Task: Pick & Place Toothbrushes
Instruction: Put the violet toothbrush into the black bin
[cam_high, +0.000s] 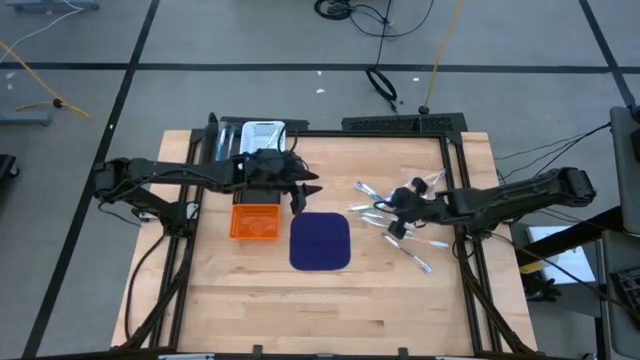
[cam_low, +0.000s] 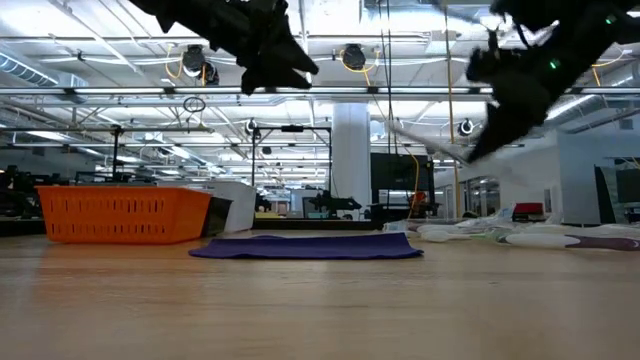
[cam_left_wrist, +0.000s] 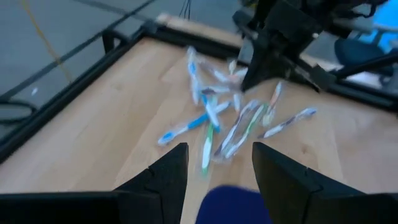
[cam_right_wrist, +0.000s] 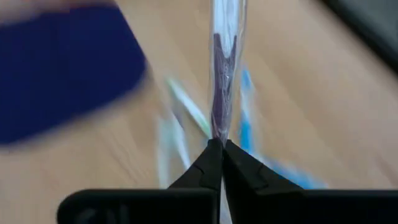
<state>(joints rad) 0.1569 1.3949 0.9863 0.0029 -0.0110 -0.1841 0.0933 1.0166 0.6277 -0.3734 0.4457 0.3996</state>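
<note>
The right claw (cam_right_wrist: 221, 144) is pinching one wrapped toothbrush (cam_right_wrist: 225, 68) above the pile of toothbrushes (cam_high: 395, 222) near the bench's right edge. The left claw (cam_left_wrist: 217, 168) is spread, holding nothing. The orange basket (cam_high: 254, 221) looks empty, so most work is probably left.

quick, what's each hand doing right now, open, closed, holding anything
Left hand: open, empty, up near the blue mat.
Right hand: closed on a wrapped toothbrush, over the toothbrush pile.
</note>
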